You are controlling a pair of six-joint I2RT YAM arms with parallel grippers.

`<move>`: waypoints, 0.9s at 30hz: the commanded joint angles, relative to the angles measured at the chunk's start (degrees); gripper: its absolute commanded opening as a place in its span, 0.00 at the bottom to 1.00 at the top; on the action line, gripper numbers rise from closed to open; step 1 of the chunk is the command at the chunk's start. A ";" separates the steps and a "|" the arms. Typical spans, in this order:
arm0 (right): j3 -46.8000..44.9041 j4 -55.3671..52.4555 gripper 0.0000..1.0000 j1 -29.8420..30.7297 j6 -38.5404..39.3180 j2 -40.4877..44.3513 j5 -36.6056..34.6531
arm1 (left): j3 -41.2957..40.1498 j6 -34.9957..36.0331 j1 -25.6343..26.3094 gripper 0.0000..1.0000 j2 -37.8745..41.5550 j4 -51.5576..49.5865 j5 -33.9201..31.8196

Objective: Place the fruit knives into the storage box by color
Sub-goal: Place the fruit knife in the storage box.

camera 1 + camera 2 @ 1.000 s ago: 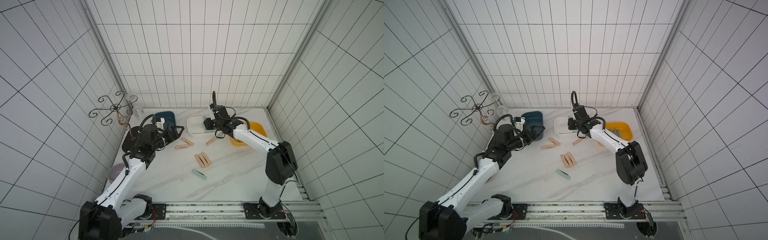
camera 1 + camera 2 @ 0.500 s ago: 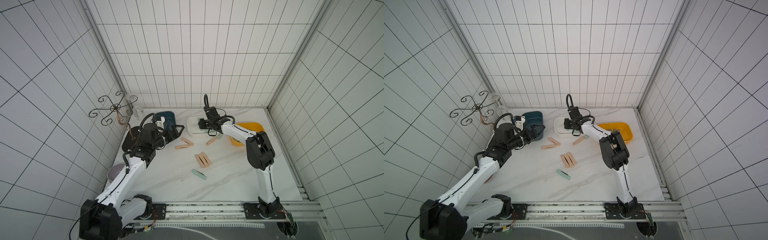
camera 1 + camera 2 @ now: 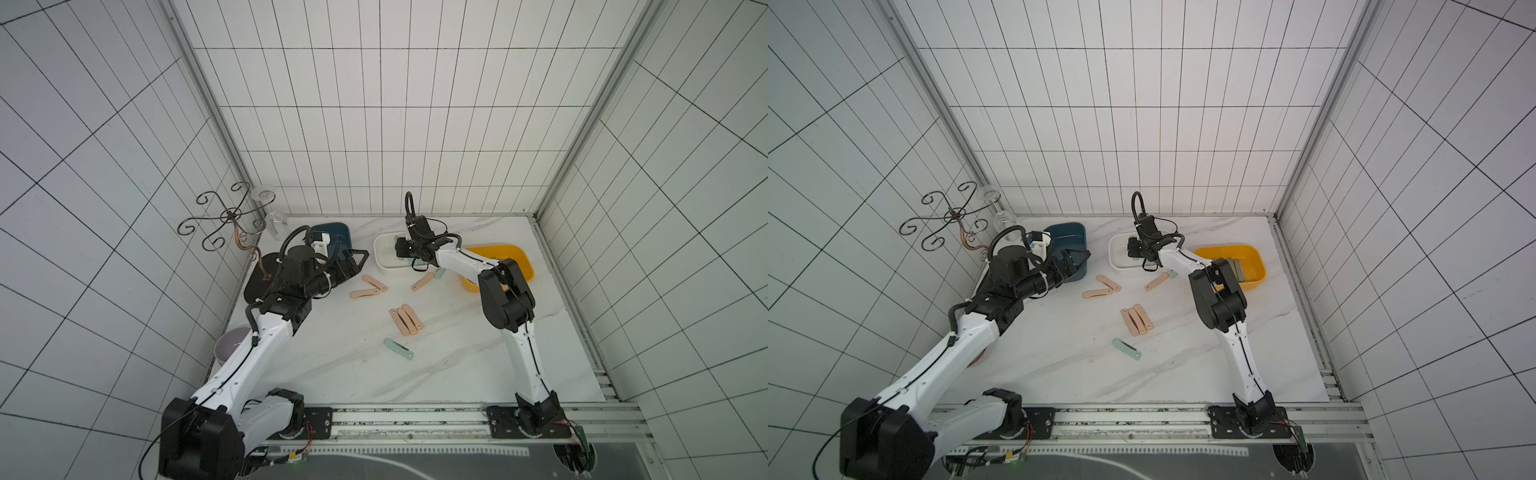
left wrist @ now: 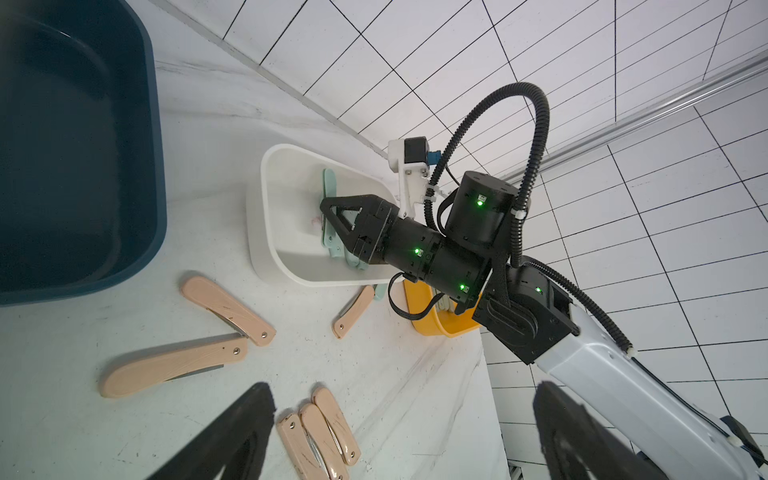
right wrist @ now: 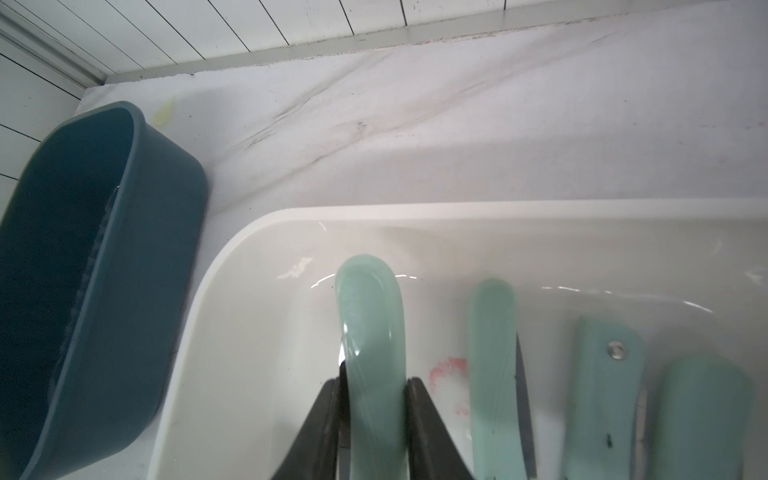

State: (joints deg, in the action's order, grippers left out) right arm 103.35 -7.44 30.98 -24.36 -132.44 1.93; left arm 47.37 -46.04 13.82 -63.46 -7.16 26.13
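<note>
While my right pincer (image 5: 374, 386) was clenched across the middle of a green knife (image 5: 368, 307), I held it lengthwise, low inside the white box (image 5: 415, 210) at the desk's far edge. That way it should land parallel to the other green knives (image 5: 492, 332) lying there. My left pincer (image 4: 401, 386) hung released, grasping nothing. It faced the pink knives (image 3: 405, 320) loose mid-desk, probably meant for the blue box (image 5: 137, 124) toward the far left corner.
</note>
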 commanded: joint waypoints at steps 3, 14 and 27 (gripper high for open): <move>6.40 0.44 0.28 -0.66 0.62 -1.75 -1.12 | 1.84 0.73 0.08 0.97 -0.26 0.00 -0.51; 6.79 -0.83 0.32 -1.02 1.77 -3.30 -0.93 | 2.01 0.51 0.07 0.97 -0.35 0.04 -0.51; 8.27 -1.79 0.33 -1.09 1.55 -2.88 0.90 | 2.50 0.69 0.08 0.97 -0.41 -0.14 -0.50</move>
State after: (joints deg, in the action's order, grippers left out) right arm 104.75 -8.54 30.26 -23.14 -136.40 2.13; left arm 47.68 -45.84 13.82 -63.46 -7.40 26.13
